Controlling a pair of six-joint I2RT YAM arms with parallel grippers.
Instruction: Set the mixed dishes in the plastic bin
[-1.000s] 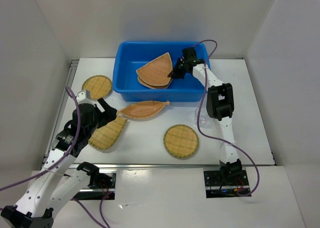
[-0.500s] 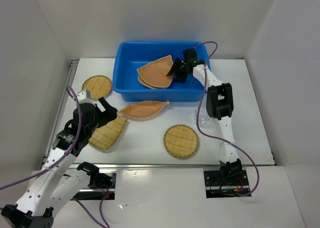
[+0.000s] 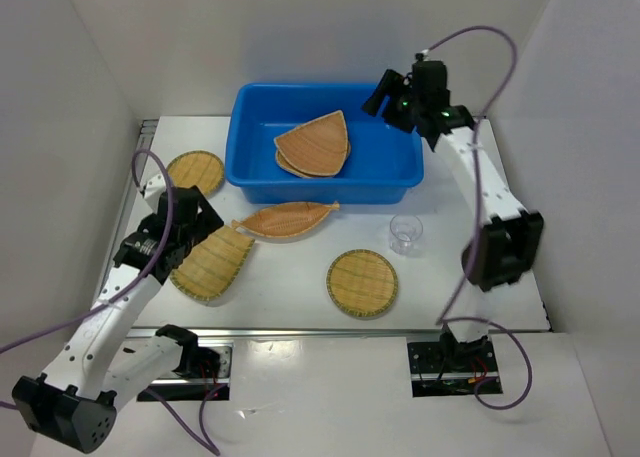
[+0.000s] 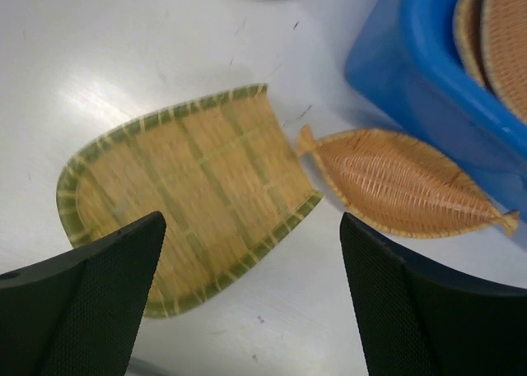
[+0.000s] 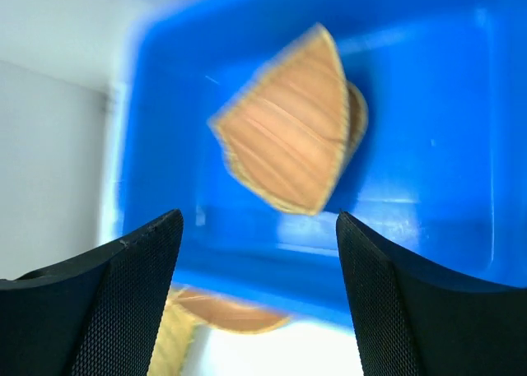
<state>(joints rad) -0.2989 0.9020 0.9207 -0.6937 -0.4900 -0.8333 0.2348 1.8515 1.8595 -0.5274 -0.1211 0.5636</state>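
A glossy white table [image 3: 300, 277] stands boxed in by plain white boards, a back wall [image 3: 300, 27] behind it, a left wall [image 3: 60, 127] and a right wall [image 3: 585, 127] rising at its sides, a silver metal rail [image 3: 320, 331] running along its near edge, and soft light glaring faintly off its top.

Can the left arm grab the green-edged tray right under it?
Probably yes. The left gripper hangs open above the green-edged tray, which lies flat with nothing on top; only the leaf-shaped tray sits close beside it.
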